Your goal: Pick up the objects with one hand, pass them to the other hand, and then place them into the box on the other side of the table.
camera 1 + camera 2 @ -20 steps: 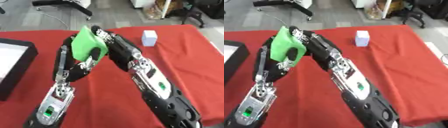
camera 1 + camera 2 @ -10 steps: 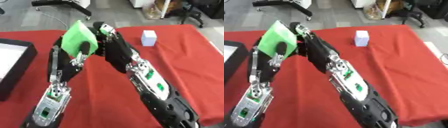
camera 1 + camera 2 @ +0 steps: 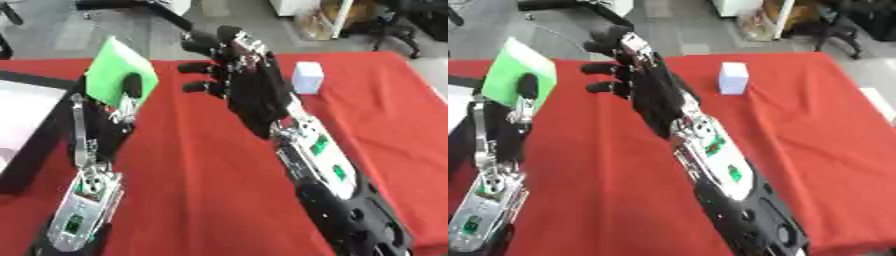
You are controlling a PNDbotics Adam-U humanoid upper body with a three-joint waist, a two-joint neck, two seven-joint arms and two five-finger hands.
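No writing can be read on anything. The left hand (image 3: 118, 100), raised above the red tablecloth (image 3: 201, 165), pinches a chunky green block (image 3: 119, 71) near the black box (image 3: 35, 145). The right hand (image 3: 236, 75) stands upright beside it, fingers spread apart and empty. A small white cube (image 3: 307, 77) sits on the cloth further right.

Box (image 3: 26, 145) at table's (image 3: 201, 165) left edge, cube (image 3: 307, 77) far right, both hands between.
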